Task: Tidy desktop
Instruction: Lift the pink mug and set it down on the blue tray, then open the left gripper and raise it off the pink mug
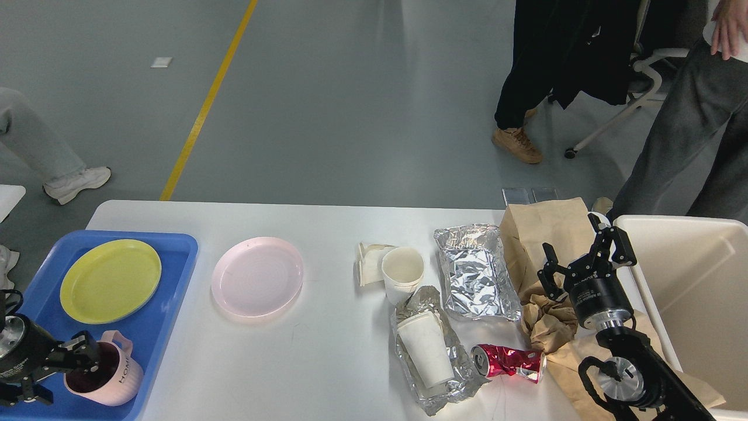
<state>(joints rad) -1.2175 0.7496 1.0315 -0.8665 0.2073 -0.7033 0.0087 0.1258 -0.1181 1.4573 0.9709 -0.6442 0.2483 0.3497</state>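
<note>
Single head cam, high, pitched forward and down, mid-range. White tabletop (pixel 327 234) fills the lower half, grey floor (pixel 350 105) toward 12 o'clock. Arms enter at 7 and 5 o'clock. No second view.

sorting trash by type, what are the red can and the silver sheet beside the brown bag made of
Red can: likely thin aluminium, glossy, crushed into sharp dents. Silver sheet: looks like aluminium foil, shiny and finely wrinkled. Brown bag: apparently matte kraft paper, creased.
</note>
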